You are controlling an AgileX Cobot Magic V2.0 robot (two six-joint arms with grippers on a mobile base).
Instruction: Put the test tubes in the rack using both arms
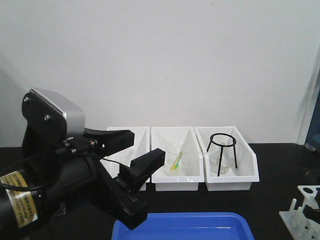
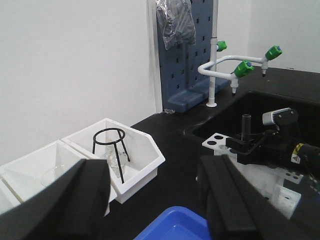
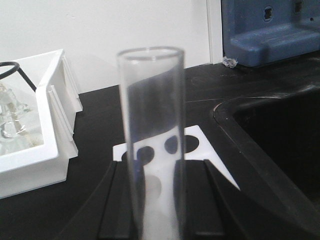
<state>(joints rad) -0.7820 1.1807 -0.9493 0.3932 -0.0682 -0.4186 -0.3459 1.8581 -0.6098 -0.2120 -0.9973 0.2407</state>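
Observation:
A clear glass test tube (image 3: 152,125) stands upright between the black fingers of my right gripper (image 3: 156,200), which is shut on it. The white rack (image 3: 192,142) with round holes lies just beyond and below the tube. From the left wrist view, the same test tube (image 2: 246,125) rises above the rack (image 2: 216,141) beside the sink, held by the right gripper (image 2: 244,146). My left gripper (image 2: 155,200) is open and holds nothing, hovering over the blue tray (image 2: 175,227). In the front view, the left gripper (image 1: 135,155) is at the left and part of the rack (image 1: 302,210) shows at the lower right.
Three white sloped bins (image 1: 180,182) line the back of the black table. The right one holds a black tripod stand (image 1: 222,150) and clear glassware. A sunken sink (image 2: 260,112), a white faucet with green taps (image 2: 242,67) and a blue pegboard (image 2: 187,60) lie beyond the rack.

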